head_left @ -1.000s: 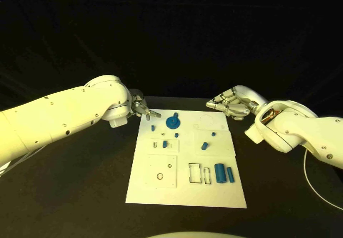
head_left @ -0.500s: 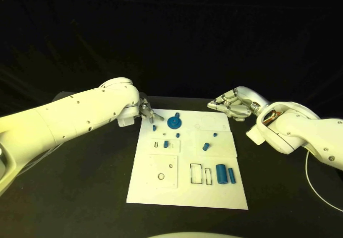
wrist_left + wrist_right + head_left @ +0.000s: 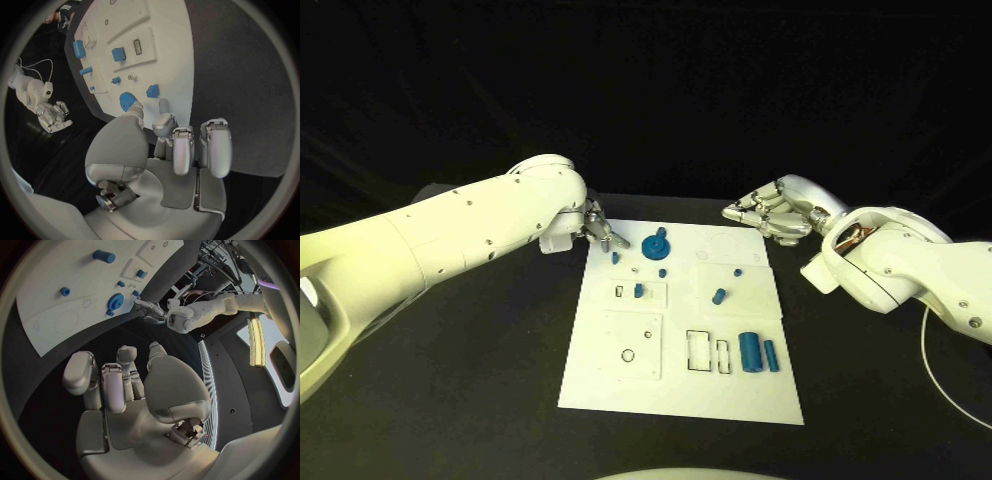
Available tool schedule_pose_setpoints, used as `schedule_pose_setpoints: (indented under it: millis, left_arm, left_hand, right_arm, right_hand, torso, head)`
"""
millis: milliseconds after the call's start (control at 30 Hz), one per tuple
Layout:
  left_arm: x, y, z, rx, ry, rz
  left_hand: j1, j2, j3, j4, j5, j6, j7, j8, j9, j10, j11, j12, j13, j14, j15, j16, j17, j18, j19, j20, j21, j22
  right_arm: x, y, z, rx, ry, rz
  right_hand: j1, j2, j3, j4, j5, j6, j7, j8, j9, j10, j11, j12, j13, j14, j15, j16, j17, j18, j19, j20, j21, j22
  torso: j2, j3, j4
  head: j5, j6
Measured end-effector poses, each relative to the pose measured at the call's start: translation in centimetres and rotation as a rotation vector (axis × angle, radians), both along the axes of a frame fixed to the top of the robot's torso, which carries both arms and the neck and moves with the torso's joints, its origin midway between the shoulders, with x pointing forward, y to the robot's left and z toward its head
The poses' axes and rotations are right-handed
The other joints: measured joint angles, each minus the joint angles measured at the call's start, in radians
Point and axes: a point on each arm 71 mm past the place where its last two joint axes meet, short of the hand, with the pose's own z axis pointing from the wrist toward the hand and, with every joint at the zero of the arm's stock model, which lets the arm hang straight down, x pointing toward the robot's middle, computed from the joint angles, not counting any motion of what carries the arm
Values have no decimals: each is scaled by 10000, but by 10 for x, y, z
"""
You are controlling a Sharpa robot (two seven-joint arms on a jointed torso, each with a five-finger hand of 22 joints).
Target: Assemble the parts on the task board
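Note:
The white task board [image 3: 682, 375] lies in the middle of the black table. A blue gear [image 3: 656, 244] sits near its far edge, and a small blue peg [image 3: 616, 257] stands just left of it. Two blue cylinders [image 3: 759, 351] lie side by side at the board's right. My left hand [image 3: 599, 232] hovers at the far left corner of the board, fingers closed and empty. In the left wrist view its fingertips [image 3: 164, 107] reach close to the gear [image 3: 128, 101]. My right hand [image 3: 769, 215] hangs off the far right corner, loosely curled, holding nothing.
More small blue pieces [image 3: 639, 290] [image 3: 718, 295] stand mid-board, beside outlined slots [image 3: 700, 350] and a round hole [image 3: 629, 355]. Bare black table surrounds the board on every side. A thin white cable [image 3: 935, 350] runs along the right.
My left arm has swung in toward the board, and its hand has edged nearer to the gear. The right hand has stayed where it was.

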Motion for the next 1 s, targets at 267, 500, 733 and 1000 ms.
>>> schedule_pose_setpoints:
  millis: [267, 500, 733, 1000]
  left_arm:
    - [-1, 1, -1, 108, 151, -83]
    - [-1, 0, -1, 127, 178, -118]
    - [-3, -3, -1, 80, 191, -198]
    - [-3, -4, -1, 72, 236, -226]
  left_hand:
    - [103, -2, -27, -28, 0, 33, 33, -38, -10, 0, 0, 0, -9, 0, 0, 0, -1, 0, 0, 0, 0, 0]
    - [104, -2, -27, -28, 0, 69, -2, -38, -10, 0, 0, 0, -8, 0, 0, 0, -1, 0, 0, 0, 0, -1]
    - [158, 48, -55, -55, 0, 104, -37, -38, -9, 0, 0, 0, 4, 0, 0, 0, -2, 0, 0, 0, 0, -2]
    - [433, 117, -82, -83, 0, 141, 0, -38, 3, 1, 0, 0, -10, 0, 0, 0, -2, 0, 0, -1, 0, -2]
  right_arm:
    - [0, 0, 0, 0, 6, -4]
    - [0, 0, 0, 13, 11, -1]
    - [1, 0, -1, 28, 20, 9]
    - [1, 0, -1, 38, 32, 10]
  right_hand:
    - [31, 31, 0, 0, 41, 0, 0, 0, 0, 0, 0, 0, 0, 0, 0, 0, -1, 0, 0, 0, 0, 0]
    - [39, 39, 0, 0, 40, 0, 0, 0, 0, 0, 0, 0, 0, 0, 0, 0, -2, 0, 0, 0, 0, 0]
    - [40, 39, 0, 0, 40, 0, 0, 0, 0, 0, 0, 0, 0, 0, 0, 0, -3, 1, 0, 0, 0, 0]
    - [39, 39, 0, 0, 39, 0, 0, 0, 0, 0, 0, 0, 0, 0, 0, 0, -4, 0, 0, 0, 0, 0]
  torso:
    - [3, -4, -6]
    - [0, -3, 7]
    - [0, -4, 1]
    - [1, 2, -3]
  head:
    - [7, -11]
    - [10, -3]
    - [17, -3]
    - [23, -14]
